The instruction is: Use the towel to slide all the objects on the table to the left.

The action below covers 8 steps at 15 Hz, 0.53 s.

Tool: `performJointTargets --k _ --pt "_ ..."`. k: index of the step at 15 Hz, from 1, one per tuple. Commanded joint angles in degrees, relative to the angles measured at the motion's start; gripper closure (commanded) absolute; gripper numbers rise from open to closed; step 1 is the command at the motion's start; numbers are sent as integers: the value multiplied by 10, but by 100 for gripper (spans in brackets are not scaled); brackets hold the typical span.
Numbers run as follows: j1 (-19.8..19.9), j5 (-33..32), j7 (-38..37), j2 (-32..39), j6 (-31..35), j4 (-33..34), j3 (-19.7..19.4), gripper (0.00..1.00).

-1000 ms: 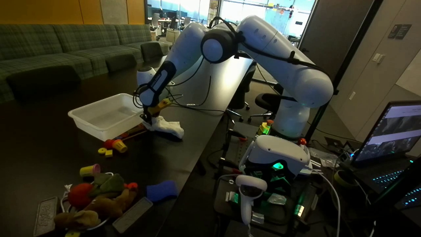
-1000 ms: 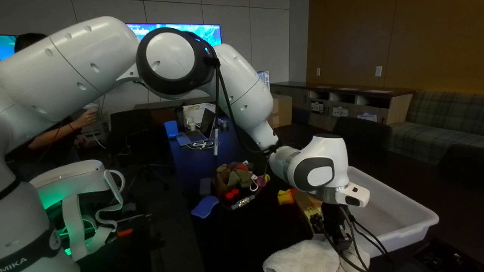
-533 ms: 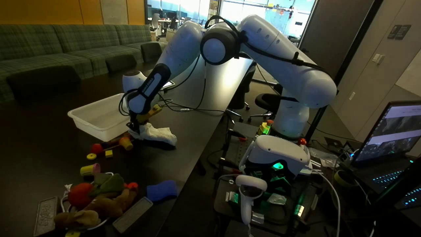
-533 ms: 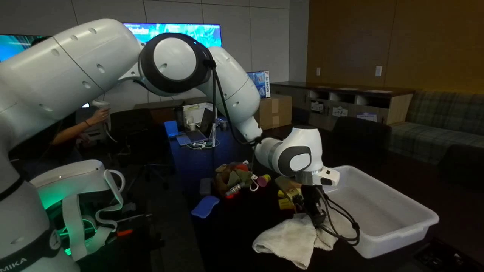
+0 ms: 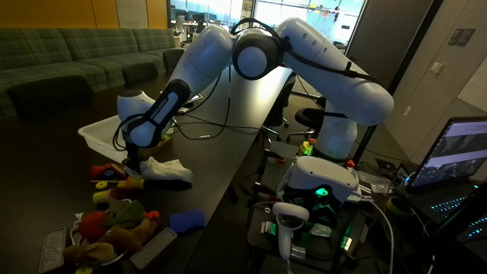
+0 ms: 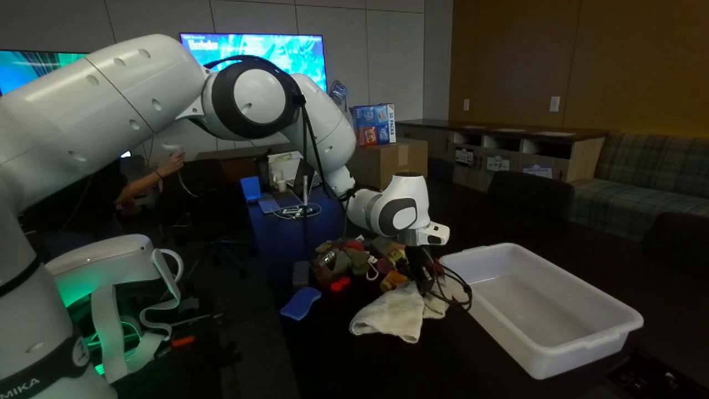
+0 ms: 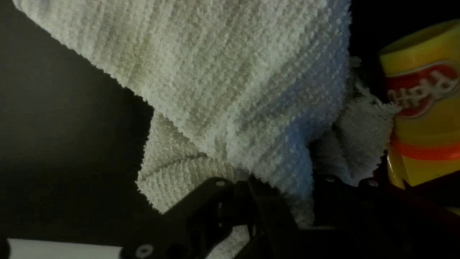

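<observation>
Arching over the table (image 5: 215, 152), the arm (image 5: 207, 57) stood bent high at the elbow, its forearm aslant and its wrist turned so that the gripper (image 5: 133, 164) pointed down just beside the white bin (image 6: 576, 354). Its fingers (image 7: 208, 196) were closed on a bunched fold of the towel (image 6: 390, 316); how much of a gap the cloth left between them could not be made out. The rest of the towel spread loosely just outside the bin in both exterior views. Near the bin lay a yellow tub (image 7: 424, 104), whose inverted label in the wrist view, white letters on red, looked like Play-Doh. A yellow disc (image 5: 101, 185) was near the bin too, while a blue sponge (image 5: 186, 220) and a heap of toys (image 5: 123, 236) sat well apart from it. "MIKA" showed on the arm's lower band, and "30 PACKS" on a box (image 6: 372, 123) well apart from the bin. The word on a screen (image 6: 299, 50) was too blurred to read.
</observation>
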State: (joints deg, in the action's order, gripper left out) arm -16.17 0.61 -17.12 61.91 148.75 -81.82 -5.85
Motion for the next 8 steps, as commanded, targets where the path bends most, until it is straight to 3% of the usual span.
performJointTargets --k 1,8 --pt "-39 -10 -36 36 2 55 13 84" --pt "-94 -9 -44 42 -5 96 37 84"
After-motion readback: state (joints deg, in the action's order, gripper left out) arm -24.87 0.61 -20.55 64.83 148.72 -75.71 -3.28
